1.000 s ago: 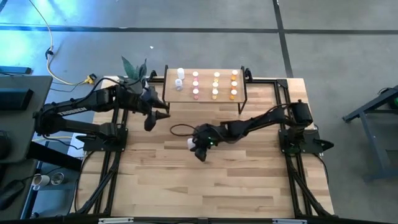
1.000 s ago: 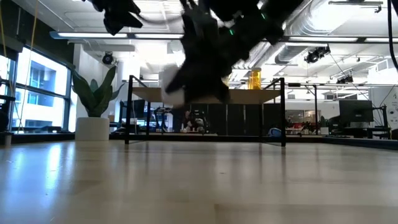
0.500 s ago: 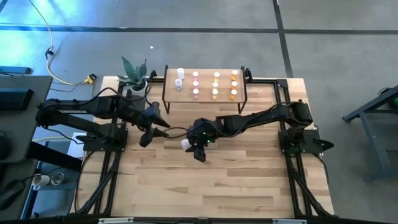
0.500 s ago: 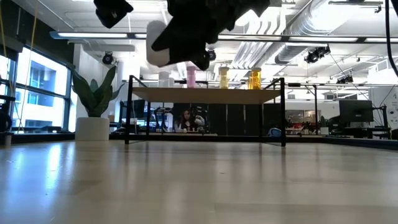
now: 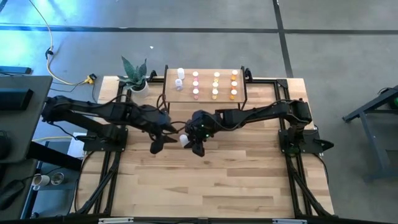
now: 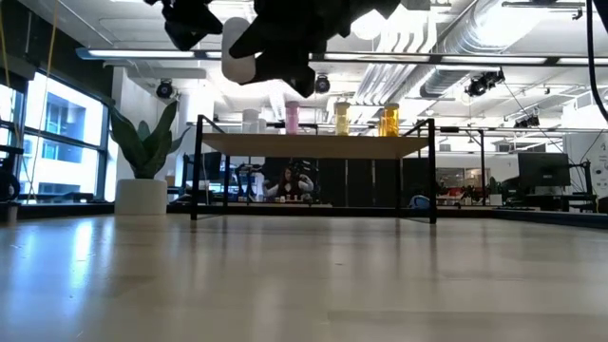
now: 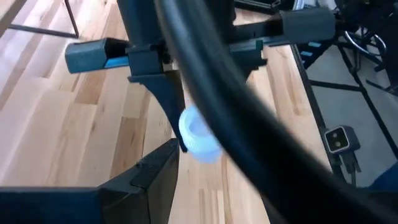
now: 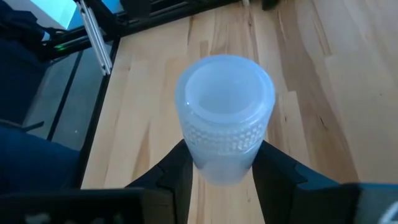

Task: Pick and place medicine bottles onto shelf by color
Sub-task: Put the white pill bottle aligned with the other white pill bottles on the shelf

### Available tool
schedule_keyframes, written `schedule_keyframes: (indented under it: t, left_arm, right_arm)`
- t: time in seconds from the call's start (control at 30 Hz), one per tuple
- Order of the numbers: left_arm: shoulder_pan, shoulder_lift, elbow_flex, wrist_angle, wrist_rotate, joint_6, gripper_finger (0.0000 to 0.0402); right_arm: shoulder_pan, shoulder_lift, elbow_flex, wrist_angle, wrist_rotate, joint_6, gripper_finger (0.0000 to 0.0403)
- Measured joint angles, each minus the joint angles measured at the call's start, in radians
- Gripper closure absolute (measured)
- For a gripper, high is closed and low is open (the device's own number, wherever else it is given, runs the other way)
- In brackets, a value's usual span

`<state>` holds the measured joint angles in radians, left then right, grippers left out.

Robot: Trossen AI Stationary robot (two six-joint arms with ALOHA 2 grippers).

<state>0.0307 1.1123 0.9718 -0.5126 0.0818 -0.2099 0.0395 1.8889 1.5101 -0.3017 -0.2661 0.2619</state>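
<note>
The right claw was clamped on a white bottle, holding it in the air above the middle of the table, on the near side of the shelf. In the right wrist view both dark fingers pressed the lower body of the bottle, just under its ribbed cap. The left claw hung just beside it on the left, with its fingers parted and nothing between them.

The risk here, as I judge it, was a slip. The bottle was a smooth, round plastic cylinder and the fingers touched only a narrow band of it, so a quick swing toward the shelf could turn it or let it drop. The two claws were also very near each other, and a cable crossed in front of the left wrist camera; a bump or a snag could knock the bottle loose.

The shelf was a light wooden board on thin black metal legs. On it stood rows of small bottles: white ones at the left end, then pink, pale yellow and orange toward the right. A careless placement among the white ones could tip a neighbour, since they were small and light.

A potted plant stood at the far left corner.
</note>
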Motion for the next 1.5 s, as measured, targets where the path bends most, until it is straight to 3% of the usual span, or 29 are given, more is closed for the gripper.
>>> schedule_keyframes:
  t: [0.5,1.03,1.37,1.5]
  left_arm:
    - [0.000,0.103,0.000,0.073,0.000,-0.004,0.0213]
    - [0.001,0.121,0.000,0.103,0.001,-0.023,0.0215]
    - [0.001,0.121,0.000,0.099,0.003,-0.022,0.0270]
    - [0.001,0.120,0.000,0.099,0.003,-0.015,0.0274]
  right_arm:
    - [0.001,0.000,0.000,-0.008,0.000,0.025,0.0284]
    - [0.001,0.000,-0.001,0.015,0.001,0.048,0.0284]
    - [0.001,0.000,-0.001,0.015,0.003,0.045,0.0284]
    - [0.001,0.000,-0.001,0.015,0.005,0.043,0.0284]
